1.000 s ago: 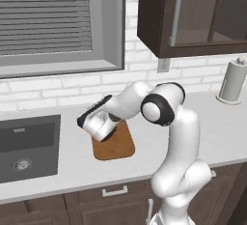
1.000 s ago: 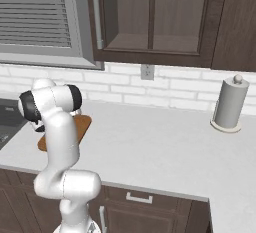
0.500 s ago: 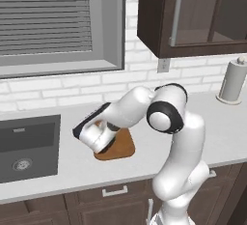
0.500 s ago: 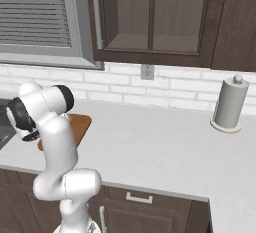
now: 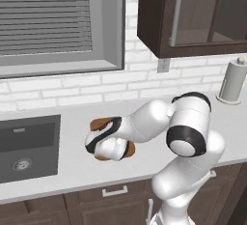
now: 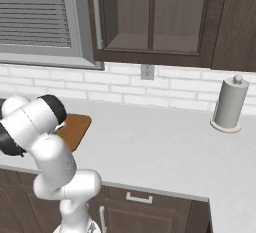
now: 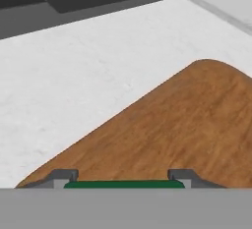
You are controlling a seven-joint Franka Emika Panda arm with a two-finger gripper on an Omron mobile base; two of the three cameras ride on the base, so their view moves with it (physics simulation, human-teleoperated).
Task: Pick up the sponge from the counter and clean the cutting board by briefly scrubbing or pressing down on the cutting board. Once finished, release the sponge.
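Note:
In the hand view my gripper (image 7: pixel 123 180) is shut on the sponge (image 7: pixel 123 185). Its dark green top shows as a thin strip between the two grey fingertips (image 7: pixel 62 176). Just beyond them the brown wooden cutting board (image 7: pixel 187 125) runs right, and its rounded edge meets the light counter (image 7: pixel 74 85). In the left base view my hand hangs low over the cutting board (image 5: pixel 99 122) and hides most of it. From the right base view the cutting board (image 6: pixel 76 128) is half hidden behind my arm.
The dark sunken sink (image 5: pixel 26 144) lies left of the board, and its corner also shows in the hand view. A paper towel roll (image 6: pixel 229 103) stands far right by the brick wall. Wall cabinets (image 6: pixel 155 17) hang above the counter.
My arm has folded back and dropped, bringing the hand down close over the cutting board. The board and the other things have stayed in place.

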